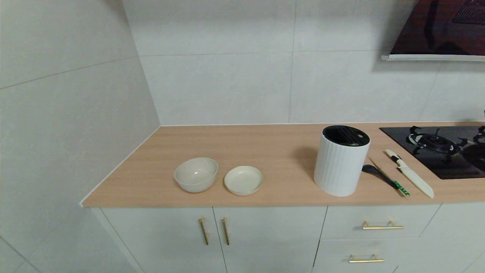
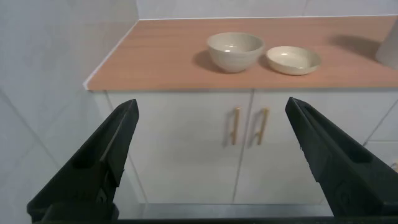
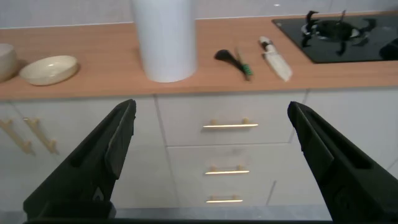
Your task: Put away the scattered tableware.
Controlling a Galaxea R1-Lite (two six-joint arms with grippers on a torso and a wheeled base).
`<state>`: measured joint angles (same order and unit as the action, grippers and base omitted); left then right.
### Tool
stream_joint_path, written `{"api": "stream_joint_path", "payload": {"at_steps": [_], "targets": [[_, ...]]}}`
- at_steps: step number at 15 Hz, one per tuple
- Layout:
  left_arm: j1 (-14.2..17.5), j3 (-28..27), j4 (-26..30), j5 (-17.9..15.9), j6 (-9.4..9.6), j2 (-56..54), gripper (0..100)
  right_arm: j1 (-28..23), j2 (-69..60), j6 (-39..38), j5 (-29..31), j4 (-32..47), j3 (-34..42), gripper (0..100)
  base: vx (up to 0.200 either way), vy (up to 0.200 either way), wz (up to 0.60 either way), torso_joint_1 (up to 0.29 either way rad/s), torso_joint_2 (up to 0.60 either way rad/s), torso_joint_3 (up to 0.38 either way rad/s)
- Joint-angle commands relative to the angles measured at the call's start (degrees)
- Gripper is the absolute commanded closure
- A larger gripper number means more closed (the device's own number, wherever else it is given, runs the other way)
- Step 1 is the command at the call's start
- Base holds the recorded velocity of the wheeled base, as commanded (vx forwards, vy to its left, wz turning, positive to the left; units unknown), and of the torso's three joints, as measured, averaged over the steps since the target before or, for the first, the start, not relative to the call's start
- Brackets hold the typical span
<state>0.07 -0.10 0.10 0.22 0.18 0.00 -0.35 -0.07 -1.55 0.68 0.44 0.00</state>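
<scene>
On the wooden counter (image 1: 265, 151) stand a cream bowl (image 1: 196, 174) and a shallow cream dish (image 1: 243, 180) side by side. To their right rises a white ribbed holder (image 1: 341, 161) with a black slotted top. Beside it lie a black spoon (image 1: 379, 174), chopsticks (image 1: 390, 178) and a white knife (image 1: 411, 174). My left gripper (image 2: 211, 162) is open, held in front of the cabinet doors below the bowl (image 2: 235, 50) and dish (image 2: 293, 60). My right gripper (image 3: 211, 162) is open too, in front of the drawers, below the holder (image 3: 163, 37), spoon (image 3: 229, 57) and knife (image 3: 275, 59).
A black gas hob (image 1: 439, 149) sits at the counter's right end under a range hood (image 1: 439, 30). Tiled walls close the back and left side. Cabinet doors with gold handles (image 1: 214, 230) and drawers (image 1: 380, 225) lie below the counter edge.
</scene>
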Motion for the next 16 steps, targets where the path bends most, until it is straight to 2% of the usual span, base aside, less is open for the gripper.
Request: {"api": "stream_joint_path", "payload": {"at_steps": [1, 12, 16], "targets": [[0.01, 0.01, -0.01, 0.04, -0.01, 0.0, 0, 0.0, 0.07, 0.05, 0.02, 0.0, 0.0, 0, 0.0, 0.2, 0.0, 0.007, 0.0, -0.002], [0.01, 0.01, -0.01, 0.04, -0.01, 0.0, 0, 0.0, 0.07, 0.05, 0.02, 0.0, 0.0, 0, 0.0, 0.2, 0.0, 0.002, 0.0, 0.002], [0.01, 0.01, -0.01, 0.04, -0.01, 0.0, 0, 0.0, 0.07, 0.05, 0.02, 0.0, 0.0, 0, 0.0, 0.0, 0.0, 0.0, 0.0, 0.0]]}}
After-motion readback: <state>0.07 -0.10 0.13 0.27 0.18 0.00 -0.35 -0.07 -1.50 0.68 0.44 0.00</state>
